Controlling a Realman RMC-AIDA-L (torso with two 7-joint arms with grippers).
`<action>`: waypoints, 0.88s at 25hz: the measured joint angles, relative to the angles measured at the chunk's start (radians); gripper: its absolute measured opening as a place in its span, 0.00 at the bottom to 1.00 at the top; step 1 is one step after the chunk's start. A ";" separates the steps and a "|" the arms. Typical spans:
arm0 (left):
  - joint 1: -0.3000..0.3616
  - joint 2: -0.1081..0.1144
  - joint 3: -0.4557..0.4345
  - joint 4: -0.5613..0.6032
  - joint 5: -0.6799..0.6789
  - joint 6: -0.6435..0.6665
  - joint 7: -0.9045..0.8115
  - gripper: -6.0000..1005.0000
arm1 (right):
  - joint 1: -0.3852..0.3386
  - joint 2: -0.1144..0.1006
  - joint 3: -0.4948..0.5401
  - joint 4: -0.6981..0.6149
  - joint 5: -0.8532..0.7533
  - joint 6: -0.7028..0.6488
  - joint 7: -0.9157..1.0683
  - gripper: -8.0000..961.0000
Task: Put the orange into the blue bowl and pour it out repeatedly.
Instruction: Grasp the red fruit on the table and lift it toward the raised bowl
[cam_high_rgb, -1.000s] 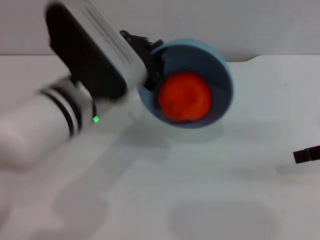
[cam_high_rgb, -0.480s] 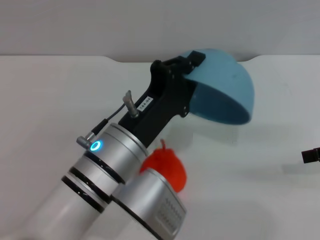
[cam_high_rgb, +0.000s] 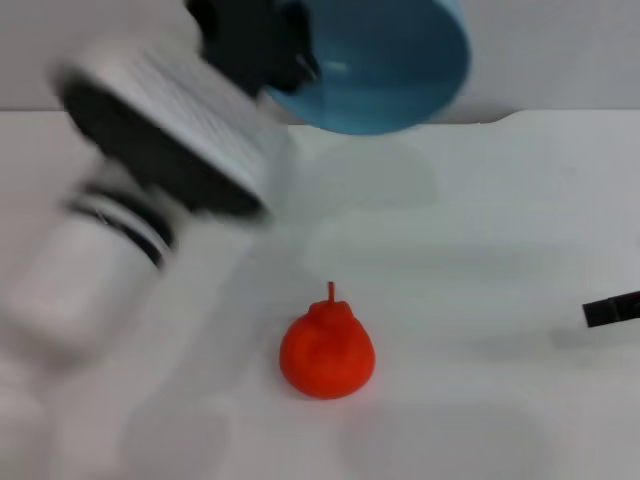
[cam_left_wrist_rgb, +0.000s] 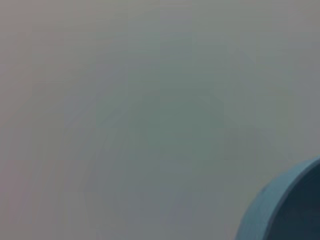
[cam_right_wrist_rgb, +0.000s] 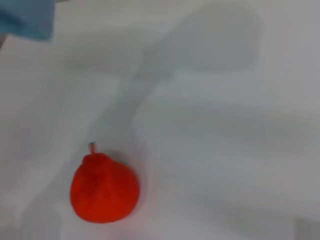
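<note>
— From the head view, what am I counting?

— One orange (cam_high_rgb: 327, 352), sitting alone on the white table (cam_high_rgb: 500, 250), near the middle, stem nub pointing up. One blue bowl (cam_high_rgb: 385, 65), being held up in the air at the far side, its glossy hollow facing us. Two arms: the left gripper (cam_high_rgb: 290, 60) is clamping the bowl's left rim, and only the dark tip of the right gripper (cam_high_rgb: 612, 309) is peeking in at the right edge, low over the table; I cannot tell how its fingers are standing.

— Shapes, textures?

— The fruit is looking lumpy, roundish, bright red-orange. The bowl is round, deep, smooth. The table is plain and matte.

— And the left wrist view?

— Just one curved slice of the bowl (cam_left_wrist_rgb: 285, 210) is showing, pale blue rim outside, darker inside, against a flat grey background.

— The right wrist view?

— One orange (cam_right_wrist_rgb: 104, 188) again, resting on the table (cam_right_wrist_rgb: 225, 150), with one corner of the bowl (cam_right_wrist_rgb: 27, 17) hanging well apart from it, at the far left.
</note>
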 joint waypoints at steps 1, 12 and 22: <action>0.004 0.000 -0.064 0.034 -0.046 0.108 -0.009 0.01 | 0.005 0.000 -0.009 0.006 0.001 0.001 -0.004 0.61; -0.245 0.011 -0.853 0.058 0.002 1.397 -0.694 0.01 | 0.020 0.003 -0.256 0.038 0.148 0.157 -0.132 0.60; -0.358 0.008 -1.075 0.032 0.343 1.865 -0.988 0.01 | 0.085 0.000 -0.370 0.313 0.389 0.321 -0.489 0.61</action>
